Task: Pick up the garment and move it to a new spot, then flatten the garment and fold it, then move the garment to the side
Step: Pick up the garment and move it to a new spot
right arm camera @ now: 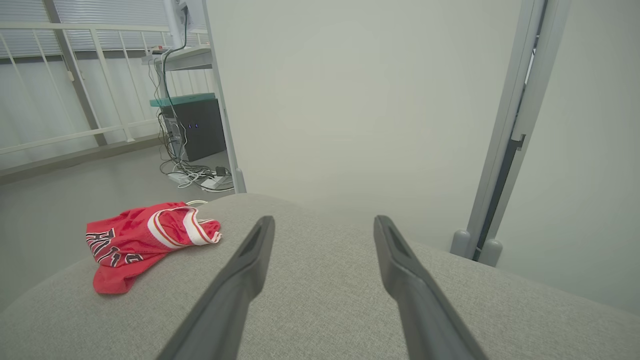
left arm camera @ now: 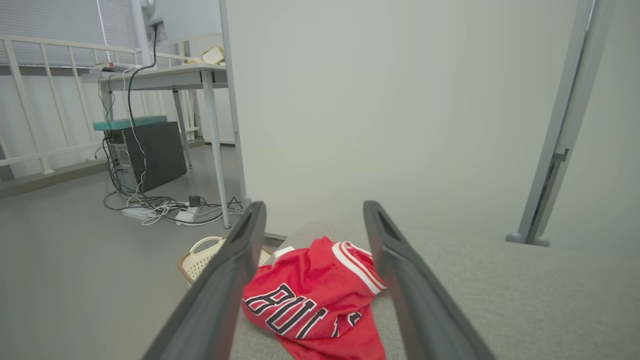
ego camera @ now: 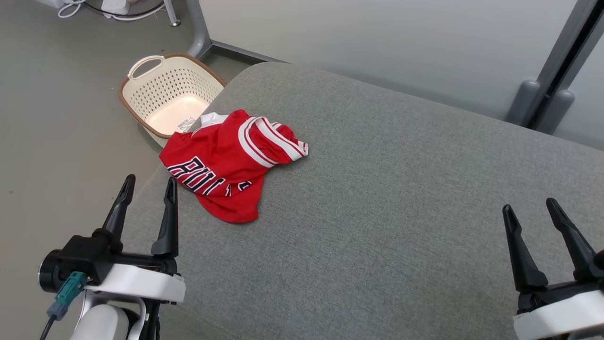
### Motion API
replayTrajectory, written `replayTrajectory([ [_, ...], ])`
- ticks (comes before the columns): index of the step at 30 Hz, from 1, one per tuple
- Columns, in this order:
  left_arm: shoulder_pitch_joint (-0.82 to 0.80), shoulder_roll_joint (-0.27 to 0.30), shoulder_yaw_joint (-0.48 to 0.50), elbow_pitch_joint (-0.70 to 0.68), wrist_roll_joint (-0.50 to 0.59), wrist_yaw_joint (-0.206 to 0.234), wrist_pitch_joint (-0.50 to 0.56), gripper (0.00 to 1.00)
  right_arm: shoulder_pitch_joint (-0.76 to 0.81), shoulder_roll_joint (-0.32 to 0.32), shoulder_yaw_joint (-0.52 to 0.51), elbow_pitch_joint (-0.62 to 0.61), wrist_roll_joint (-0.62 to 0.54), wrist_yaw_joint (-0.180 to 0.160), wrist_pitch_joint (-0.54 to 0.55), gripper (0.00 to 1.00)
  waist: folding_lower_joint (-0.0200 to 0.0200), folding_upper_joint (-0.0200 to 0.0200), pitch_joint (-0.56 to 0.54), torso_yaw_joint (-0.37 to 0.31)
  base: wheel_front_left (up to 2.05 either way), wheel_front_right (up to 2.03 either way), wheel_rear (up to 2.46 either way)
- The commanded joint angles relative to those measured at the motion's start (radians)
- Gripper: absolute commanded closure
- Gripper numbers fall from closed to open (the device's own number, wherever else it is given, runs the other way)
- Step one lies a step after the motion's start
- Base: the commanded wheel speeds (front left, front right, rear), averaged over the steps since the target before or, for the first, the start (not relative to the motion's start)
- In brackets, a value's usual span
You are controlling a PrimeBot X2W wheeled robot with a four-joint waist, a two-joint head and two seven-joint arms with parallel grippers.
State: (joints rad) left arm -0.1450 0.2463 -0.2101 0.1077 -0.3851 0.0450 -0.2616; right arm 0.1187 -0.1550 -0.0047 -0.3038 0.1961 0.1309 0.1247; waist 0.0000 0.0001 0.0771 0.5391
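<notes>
Head view: your left gripper [ego camera: 151,178] hangs with its two dark fingers apart and empty, over the left edge of the grey padded platform [ego camera: 377,189]. Your right gripper [ego camera: 528,204] is also spread and empty, near the right edge. The garment [ego camera: 226,160], a red jersey with white and dark trim, lies crumpled against the left edge, towards the far left corner, just ahead of the left gripper. A perforated cream basket [ego camera: 160,85] stands on the floor just beyond it.

Left wrist view: the left gripper [left arm camera: 314,205] frames the jersey [left arm camera: 310,295] between its open fingers, so you look well lined up. The pickup is probably the step in hand. Come down on a raised fold near the striped trim, not on the thin flat hem, and close only once cloth sits between both fingers.

Right wrist view: the right gripper [right arm camera: 324,218] points across bare fabric, with the jersey [right arm camera: 135,240] well apart to its left. The open middle of the platform looks a good new spot. Lift high enough that the hem cannot drag or slide off the edge.
</notes>
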Motion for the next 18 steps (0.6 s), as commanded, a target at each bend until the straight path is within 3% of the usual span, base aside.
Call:
replayTrajectory([
  [1,-0.002,-0.004,0.007,0.004,0.012,-0.007,-0.004,0.00,-0.014,-0.008,-0.003,-0.004,0.003,0.000,0.005,0.00,0.0000,-0.0001,0.006,0.000,0.00,0.00,0.00],
  [11,-0.128,-0.107,0.061,0.080,0.055,-0.059,-0.003,0.00,-0.111,-0.049,-0.016,-0.077,-0.022,0.000,0.058,0.00,0.0000,-0.0001,0.191,-0.075,0.00,0.00,0.00],
  [18,-0.336,-0.162,0.103,0.359,0.032,-0.120,-0.003,0.00,-0.196,-0.090,-0.017,-0.127,-0.019,0.000,0.096,0.00,0.0000,-0.0001,0.358,-0.156,0.00,0.00,0.00],
])
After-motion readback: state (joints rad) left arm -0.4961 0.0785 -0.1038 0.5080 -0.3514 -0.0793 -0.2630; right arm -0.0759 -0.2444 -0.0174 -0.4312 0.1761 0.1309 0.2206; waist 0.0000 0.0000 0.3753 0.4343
